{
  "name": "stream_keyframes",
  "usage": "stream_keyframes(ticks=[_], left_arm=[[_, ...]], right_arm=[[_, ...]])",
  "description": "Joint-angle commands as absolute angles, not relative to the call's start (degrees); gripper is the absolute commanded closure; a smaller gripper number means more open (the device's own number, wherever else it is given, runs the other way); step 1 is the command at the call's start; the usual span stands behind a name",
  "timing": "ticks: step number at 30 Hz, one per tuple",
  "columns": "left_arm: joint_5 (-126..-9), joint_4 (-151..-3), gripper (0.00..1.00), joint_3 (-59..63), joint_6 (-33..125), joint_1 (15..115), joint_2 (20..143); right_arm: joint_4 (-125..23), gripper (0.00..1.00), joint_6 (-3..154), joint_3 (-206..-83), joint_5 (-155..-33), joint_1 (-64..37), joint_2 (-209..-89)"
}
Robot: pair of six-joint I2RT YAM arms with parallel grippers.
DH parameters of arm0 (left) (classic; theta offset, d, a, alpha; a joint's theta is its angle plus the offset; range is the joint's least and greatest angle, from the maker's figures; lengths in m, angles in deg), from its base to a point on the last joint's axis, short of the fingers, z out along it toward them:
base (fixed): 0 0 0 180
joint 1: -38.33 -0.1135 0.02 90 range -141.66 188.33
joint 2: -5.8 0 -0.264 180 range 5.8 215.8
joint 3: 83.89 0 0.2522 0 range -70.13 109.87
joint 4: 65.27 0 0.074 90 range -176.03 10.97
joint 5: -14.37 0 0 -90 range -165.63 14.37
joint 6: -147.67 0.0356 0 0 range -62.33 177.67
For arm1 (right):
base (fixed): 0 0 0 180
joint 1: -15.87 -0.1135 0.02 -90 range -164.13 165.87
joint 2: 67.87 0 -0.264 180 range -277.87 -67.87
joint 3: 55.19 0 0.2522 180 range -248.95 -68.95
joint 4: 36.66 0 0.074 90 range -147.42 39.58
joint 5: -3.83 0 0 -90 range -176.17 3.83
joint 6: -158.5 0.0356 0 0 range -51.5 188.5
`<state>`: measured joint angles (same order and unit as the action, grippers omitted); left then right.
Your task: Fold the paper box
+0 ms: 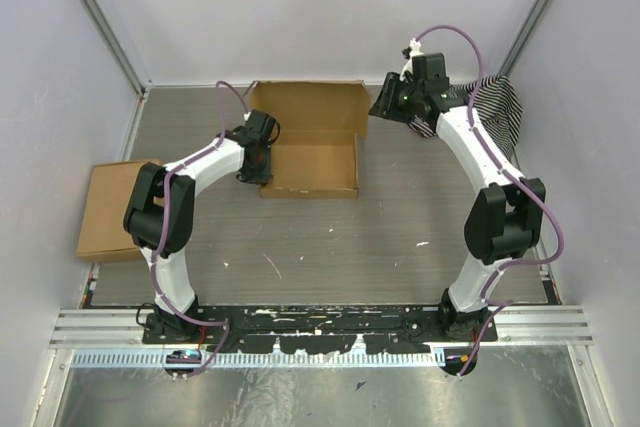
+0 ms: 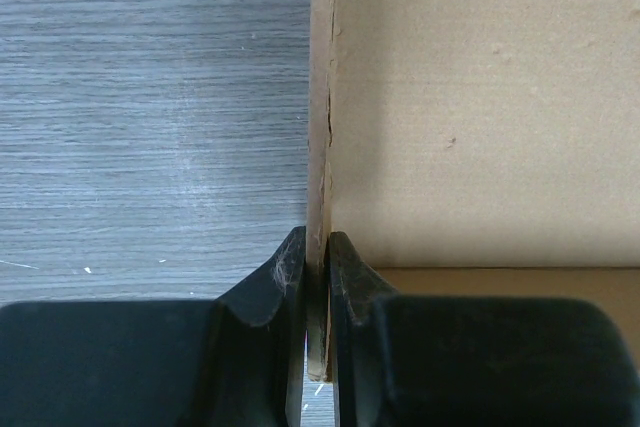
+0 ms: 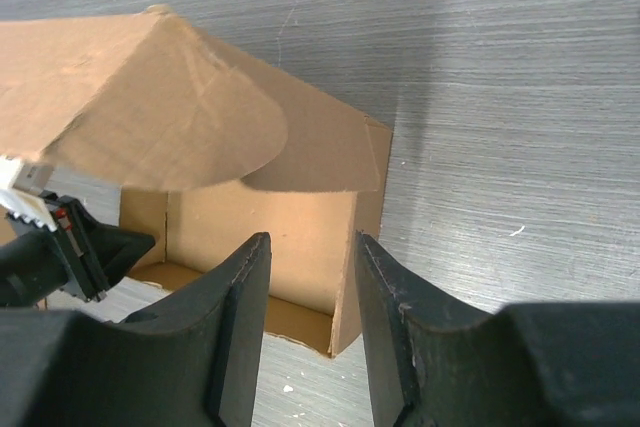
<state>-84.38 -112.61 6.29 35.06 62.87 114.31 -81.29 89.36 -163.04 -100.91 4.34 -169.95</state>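
Paper box (image 1: 312, 162): brown cardboard, mid-table toward the far side, between the two arms.

- Left gripper (image 2: 317, 252): fingers pressed together on the top edge of the tray's left wall, one finger outside and one inside. The pinched edge is rough and slightly split along its ply.
- Right gripper (image 3: 311, 239): fingers spread and holding nothing, poised by the far right corner of the box. An upright corner edge of the tray shows in the gap beyond the fingertips, not touching them.
- Box form: shallow squarish tray with its walls standing upright. The lid panel is open on the far side; its tilt cannot be told from above. A rounded tab (image 3: 205, 137) on the lid's right side flap overhangs the tray corner.
- Table (image 1: 400, 247): grey wood-grain. A broad stretch of it lies between the near edge of the tray and the arm bases, and a narrower strip runs along the tray's right edge.
- Oblong cardboard piece (image 1: 112, 209): flat, well apart from the box, against the left edge of the table.
- Striped cloth (image 1: 503, 105): black and white, bunched in the far right corner behind the right arm.
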Motion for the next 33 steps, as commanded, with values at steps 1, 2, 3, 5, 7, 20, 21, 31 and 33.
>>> stream_keyframes(ticks=[1,2,3,5,7,20,21,31,33], left_arm=[[-85.19,-113.58,0.81,7.96,35.69,62.77,115.61],[-85.08,-113.57,0.81,8.0,35.76,62.77,115.7],[-85.06,-113.57,0.81,8.0,35.78,62.77,115.73],[-84.95,-113.53,0.81,8.01,35.95,62.77,115.67],[-84.97,-113.5,0.81,8.0,36.04,62.77,115.77],[-85.1,-113.39,0.81,8.3,36.22,62.77,116.01],[-85.14,-113.4,0.81,8.36,36.22,62.77,115.94],[-84.7,-113.85,0.69,9.14,35.56,62.77,112.29],[-84.51,-113.91,0.66,9.39,35.31,62.77,110.58]], right_arm=[[-74.65,0.56,87.25,-160.78,-99.82,3.15,-163.7],[-74.19,0.55,87.04,-160.61,-99.73,3.02,-163.72],[-73.83,0.55,86.9,-160.69,-99.54,3.01,-164.0],[-73.04,0.55,86.74,-161.28,-99.33,2.78,-164.82],[-72.55,0.55,86.52,-162.09,-98.76,2.33,-165.92],[-68.38,0.59,85.8,-164.97,-90.35,-1.2,-172.11],[-67.75,0.65,85.81,-164.67,-90.15,-1.33,-172.18],[-65.22,0.99,85.69,-162.52,-85.95,-2.71,-171.37],[-64.99,0.99,85.39,-162.02,-84.86,-2.85,-171.22]])
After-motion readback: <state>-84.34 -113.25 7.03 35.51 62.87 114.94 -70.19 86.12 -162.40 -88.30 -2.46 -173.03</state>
